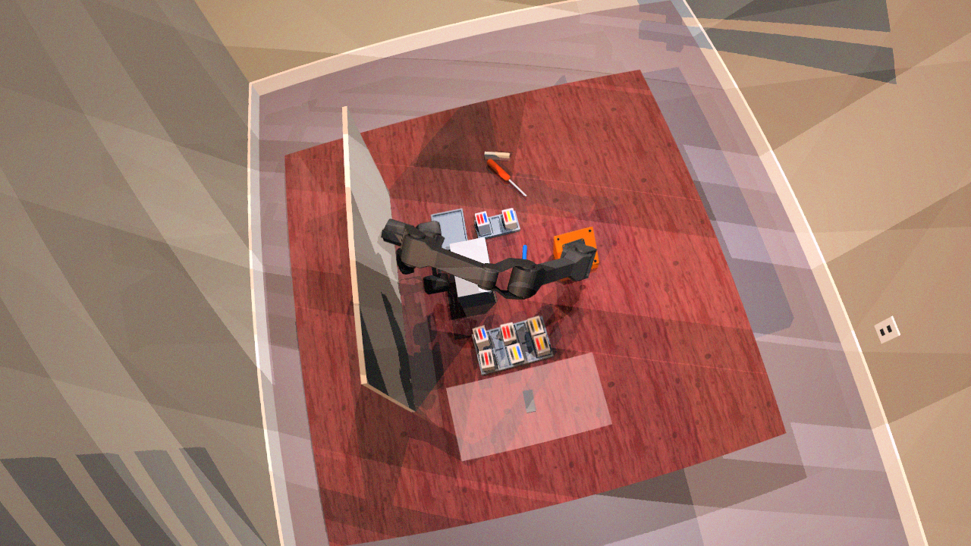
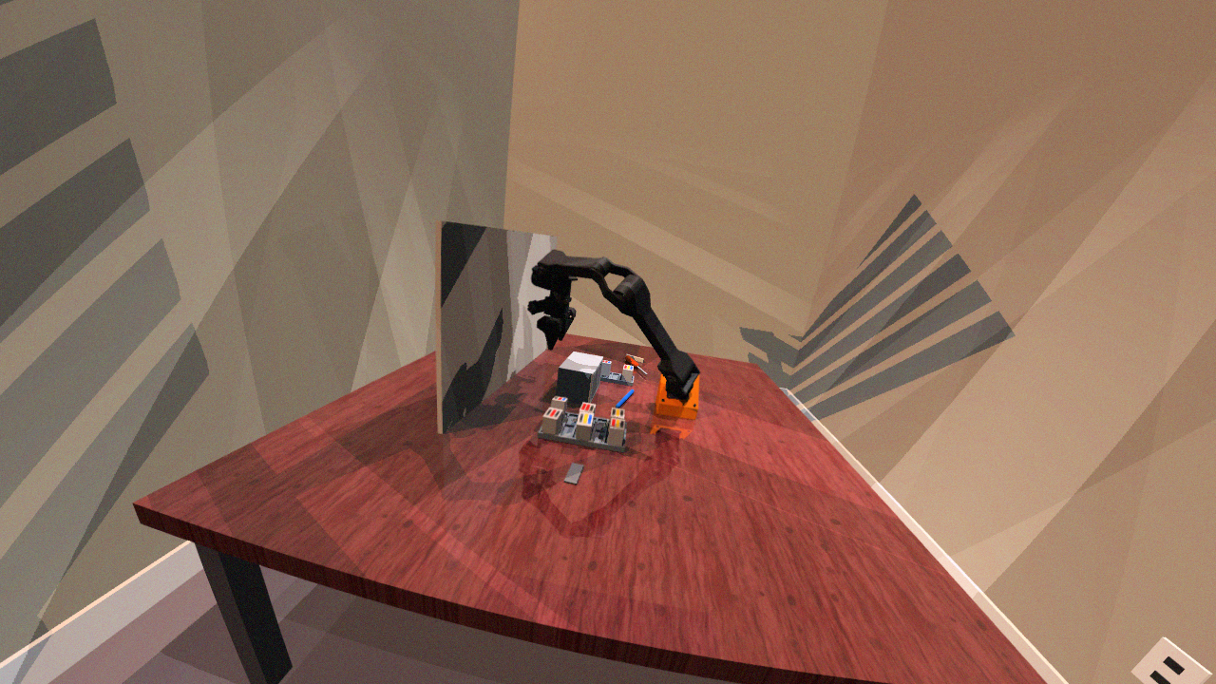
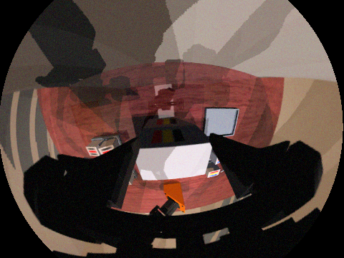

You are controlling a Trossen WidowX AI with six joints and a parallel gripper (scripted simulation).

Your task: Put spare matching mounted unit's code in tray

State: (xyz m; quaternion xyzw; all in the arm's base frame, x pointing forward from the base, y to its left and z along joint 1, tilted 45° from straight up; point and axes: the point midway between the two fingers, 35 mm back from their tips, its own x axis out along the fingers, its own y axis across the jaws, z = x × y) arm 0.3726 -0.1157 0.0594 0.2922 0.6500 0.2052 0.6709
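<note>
The mounted unit is a dark box with a white top. The wrist view shows its back, with red, yellow and black bands from left to right. My gripper is open and empty, above and behind the unit. The tray is shallow and empty. A six-spare rack lies on one side; one spare shows red and yellow bands, its third too small to read surely. Two more spares stand in a small rack beside the tray.
A tall upright panel stands behind the gripper. A blue pen lies near the orange base. A screwdriver and a pale block lie beyond the small rack. A grey plate lies beyond the large rack.
</note>
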